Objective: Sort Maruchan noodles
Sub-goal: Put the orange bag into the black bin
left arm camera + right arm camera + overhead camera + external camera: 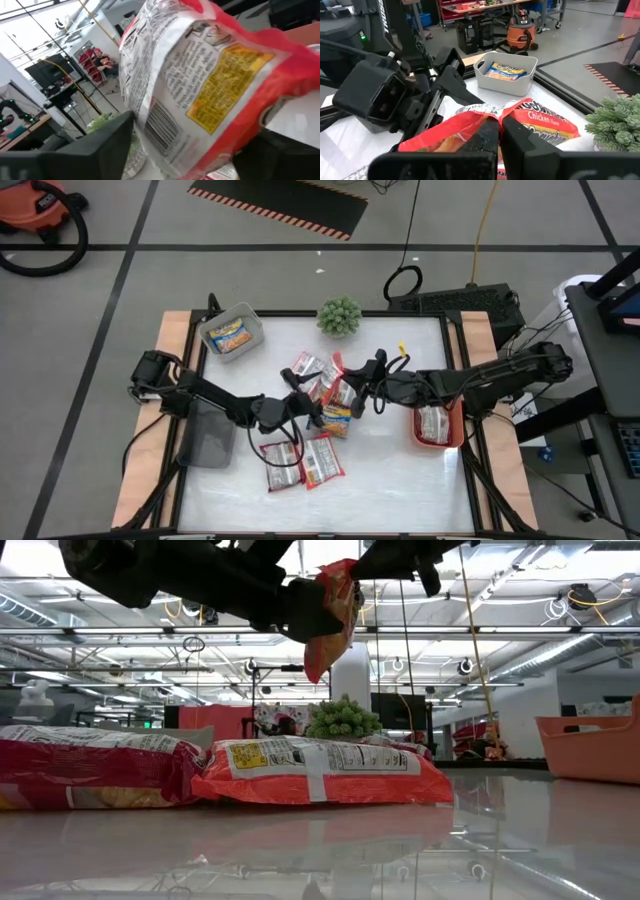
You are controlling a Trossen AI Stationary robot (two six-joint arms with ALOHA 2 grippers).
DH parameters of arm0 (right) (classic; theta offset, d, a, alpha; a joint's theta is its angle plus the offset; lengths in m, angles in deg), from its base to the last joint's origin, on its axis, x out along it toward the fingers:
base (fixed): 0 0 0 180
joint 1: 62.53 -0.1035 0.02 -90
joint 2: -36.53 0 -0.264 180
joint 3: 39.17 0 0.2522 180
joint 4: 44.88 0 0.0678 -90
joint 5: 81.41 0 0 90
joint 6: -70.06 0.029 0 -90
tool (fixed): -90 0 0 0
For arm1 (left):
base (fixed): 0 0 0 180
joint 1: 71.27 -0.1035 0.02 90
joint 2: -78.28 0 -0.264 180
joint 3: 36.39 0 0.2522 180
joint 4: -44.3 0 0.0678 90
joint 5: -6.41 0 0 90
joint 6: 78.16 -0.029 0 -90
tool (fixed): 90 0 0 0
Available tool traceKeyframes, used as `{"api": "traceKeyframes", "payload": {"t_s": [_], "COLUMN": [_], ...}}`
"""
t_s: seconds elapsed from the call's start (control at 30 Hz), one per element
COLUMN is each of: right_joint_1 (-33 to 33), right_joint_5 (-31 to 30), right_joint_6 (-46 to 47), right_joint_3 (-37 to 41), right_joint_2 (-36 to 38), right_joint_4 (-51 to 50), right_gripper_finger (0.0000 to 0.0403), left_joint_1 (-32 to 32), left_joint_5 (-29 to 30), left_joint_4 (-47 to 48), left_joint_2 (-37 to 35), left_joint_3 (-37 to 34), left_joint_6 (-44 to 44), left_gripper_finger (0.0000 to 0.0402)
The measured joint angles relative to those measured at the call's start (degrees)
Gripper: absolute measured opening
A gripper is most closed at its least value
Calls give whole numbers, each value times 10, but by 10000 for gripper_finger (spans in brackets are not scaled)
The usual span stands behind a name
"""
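One red-and-white noodle packet (337, 392) (333, 615) is held in the air over the table's middle, between both grippers. My left gripper (314, 404) (190, 155) comes at it from the left and my right gripper (353, 387) (500, 135) from the right; only the right one is shut on it, the left is still closing. A yellow-orange packet (337, 421) lies flat just below them. Two red packets (280, 465) (322, 459) lie nearer the table's near edge, and others (305, 366) lie toward the far side. My left gripper has the red packet between its two fingers (102, 145), with the printed back and barcode (162, 127) facing its camera. It comes level from the table's left. The packet is lifted clear of the table. My right gripper pinches an upper edge of the red packet (470, 122) between its two fingers (520, 140), which stand close together. It comes from the table's right, slanting down. The packet hangs clear below it (320, 655).
A grey bin (250, 327) at the far left holds a yellow packet. An orange bin (458, 430) at the right edge holds red packets. A green potted plant (340, 315) stands at the far edge. A dark flat container (207, 436) lies at the left.
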Motion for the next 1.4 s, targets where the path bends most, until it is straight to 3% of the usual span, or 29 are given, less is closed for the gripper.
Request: {"api": "traceKeyframes", "payload": {"t_s": [0.4, 0.63, 0.87, 1.07, 1.17, 1.4], "right_joint_1": [-1, -1, -16, -47, -63, -91], "right_joint_5": [1, 3, -2, -3, -3, -2], "right_joint_6": [-9, -24, -39, -35, -34, -34], "right_joint_3": [0, 0, 0, 0, 0, 0], "right_joint_2": [0, 2, 37, 95, 114, 132], "right_joint_4": [-8, -13, -28, -82, -100, -125], "right_gripper_finger": [0, 6, 43, 72, 78, 79], "left_joint_1": [12, 13, 23, 46, 52, 56], "left_joint_5": [25, 29, 20, 19, -11, -30], "left_joint_4": [0, 0, 25, 116, 201, 459], "left_joint_2": [0, 0, -2, -53, -104, -254], "left_joint_3": [0, 0, 0, 0, 0, 0], "left_joint_6": [-49, -62, -91, -108, -102, 20], "left_gripper_finger": [128, 130, 129, 129, 129, 129]}}
